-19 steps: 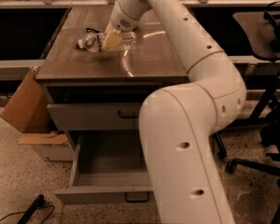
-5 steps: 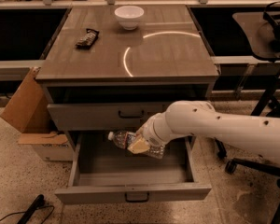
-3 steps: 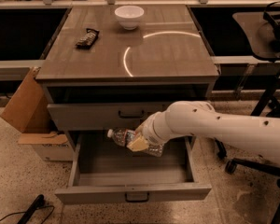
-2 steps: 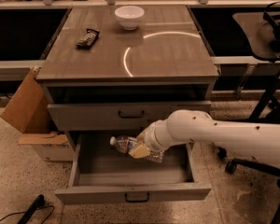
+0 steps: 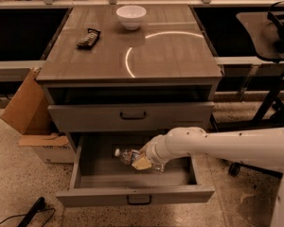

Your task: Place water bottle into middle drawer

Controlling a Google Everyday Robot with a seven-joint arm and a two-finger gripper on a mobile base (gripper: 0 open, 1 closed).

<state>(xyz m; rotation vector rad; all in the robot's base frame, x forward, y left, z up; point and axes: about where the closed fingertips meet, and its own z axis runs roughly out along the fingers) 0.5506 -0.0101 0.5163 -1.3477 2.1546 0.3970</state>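
Note:
The middle drawer (image 5: 132, 194) is pulled open below the shut grey drawer front (image 5: 131, 116). The water bottle (image 5: 128, 155) lies on its side inside the open drawer, white cap pointing left. My gripper (image 5: 143, 161) reaches into the drawer from the right and is shut on the water bottle around its middle, low near the drawer floor. I cannot tell if the bottle touches the floor. The white arm (image 5: 227, 145) crosses the drawer's right side.
On the cabinet top (image 5: 170, 56) stand a white bowl (image 5: 131, 16) at the back and a dark snack wrapper (image 5: 88, 37) at the left. A cardboard box (image 5: 23, 105) leans at the cabinet's left. An office chair (image 5: 270, 37) stands at the right.
The gripper has carried the bottle from the cabinet top down into the open drawer. Over the last second it has sunk a little lower inside it.

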